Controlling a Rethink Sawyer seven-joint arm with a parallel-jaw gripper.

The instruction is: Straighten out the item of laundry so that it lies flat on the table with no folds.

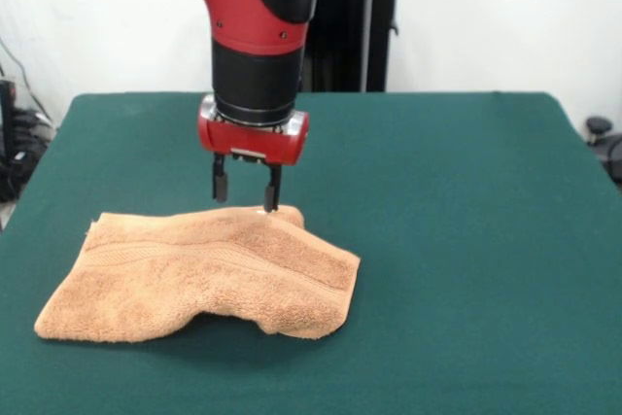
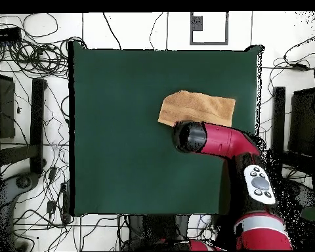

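Observation:
The orange-tan terry towel (image 1: 204,274) lies folded and rumpled on the dark green table (image 1: 457,240), left of centre in the front view, with a band stripe running along its upper part. My gripper (image 1: 246,196) hangs straight down over the towel's far edge, its two fingers apart; the left fingertip shows against the cloth at a raised fold. It holds nothing. In the overhead view the towel (image 2: 199,107) shows right of centre, and my arm (image 2: 216,140) covers its near edge and hides the gripper.
The robot pedestal (image 1: 355,21) stands at the table's far side. Cables and stands (image 2: 29,131) lie around the table on the floor. Green tabletop (image 2: 121,131) spreads wide beside the towel.

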